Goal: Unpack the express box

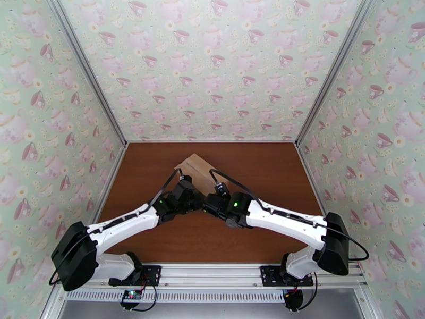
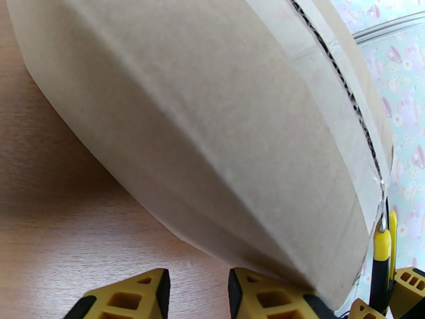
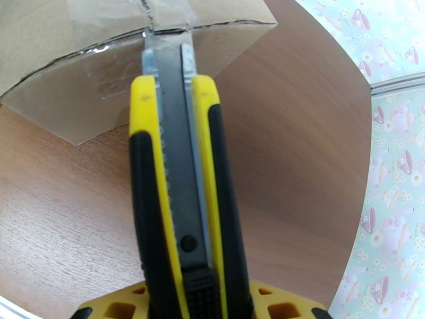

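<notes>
From above we see only the far part of the express box [image 1: 197,167]; its near end is covered. At the left wrist it runs off the top edge. The utility knife [image 3: 180,182] is cut off at its butt, and we cannot tell whether its blade has entered the tape [image 3: 122,70].

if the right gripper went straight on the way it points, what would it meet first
The utility knife in the right gripper leads: its blade tip is at the clear tape over the seam of the express box, so that tape probably comes first.
</notes>
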